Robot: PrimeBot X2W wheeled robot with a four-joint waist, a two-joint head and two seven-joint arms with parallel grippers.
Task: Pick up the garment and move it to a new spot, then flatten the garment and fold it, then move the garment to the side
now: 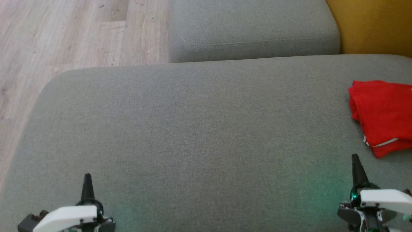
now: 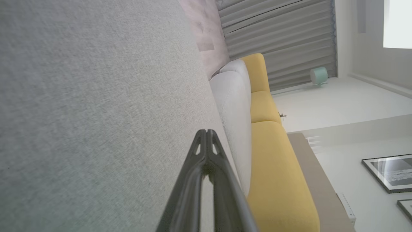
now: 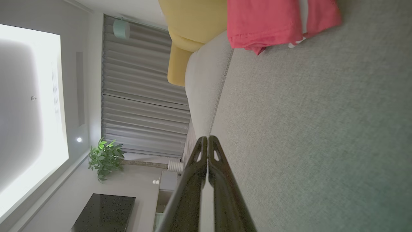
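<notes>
1. Risk on the left: the left gripper (image 1: pixel 87 180) sits over the near-left part of the grey cushion (image 1: pixel 193 129), and the wooden floor (image 1: pixel 64 38) begins just past the cushion's left edge. With its fingers pressed together, it would only poke at cloth unless they part first.
2. Risk on the right: the red garment (image 1: pixel 383 112) lies loosely folded at the cushion's right edge, partly cut off by the head view. A closed gripper driven into it would likely shove the layers askew or push it off the right side. Pinching only the top layer would probably undo the fold.
3. Left arm pose: it is low over the near edge with its fingers pointing far. The tips meet and hold nothing. Whether they touch the fabric cannot be told.
4. Right arm pose: the right gripper (image 1: pixel 355 161) mirrors it at the near right. It is just nearer than the garment and apart from it, with its fingers closed and empty.
</notes>
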